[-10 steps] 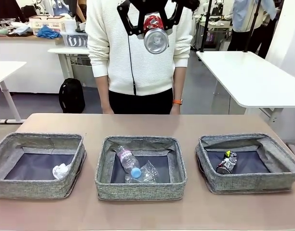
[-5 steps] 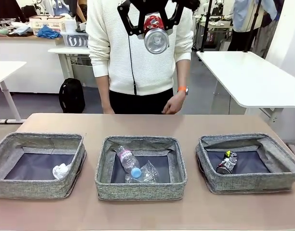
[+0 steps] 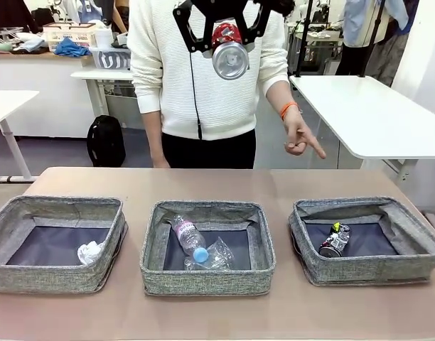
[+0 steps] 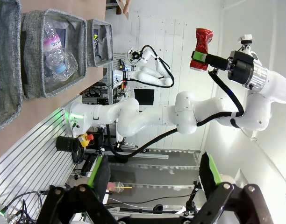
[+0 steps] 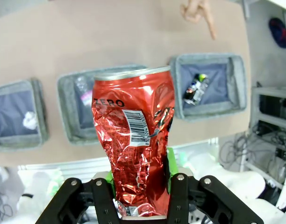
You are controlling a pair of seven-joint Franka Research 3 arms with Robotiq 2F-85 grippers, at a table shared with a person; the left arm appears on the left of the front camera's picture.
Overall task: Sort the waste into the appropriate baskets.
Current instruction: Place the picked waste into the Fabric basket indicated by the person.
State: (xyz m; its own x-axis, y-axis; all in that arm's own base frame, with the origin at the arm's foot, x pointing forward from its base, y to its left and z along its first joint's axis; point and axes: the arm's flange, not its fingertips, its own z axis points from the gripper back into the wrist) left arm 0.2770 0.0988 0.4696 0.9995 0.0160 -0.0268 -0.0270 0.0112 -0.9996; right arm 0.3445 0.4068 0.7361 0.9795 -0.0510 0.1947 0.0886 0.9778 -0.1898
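Fingers of the right gripper [image 5: 138,186] clamp a crushed red can [image 5: 133,144] by its lower end, high above the table [image 3: 217,181]. The can's long axis runs across the fingers, its silver end facing the front camera. The left gripper [image 4: 152,179] hangs with its fingers spread wide and nothing between them. Below sit three grey baskets: the left basket [image 3: 54,273] holds a paper wad [image 3: 89,251], the middle basket [image 3: 207,277] a bottle [image 3: 189,239] and plastic cup [image 3: 216,254], the right basket [image 3: 367,266] a dark can [image 3: 334,240]. A person's hand [image 3: 300,138] points toward the right basket.
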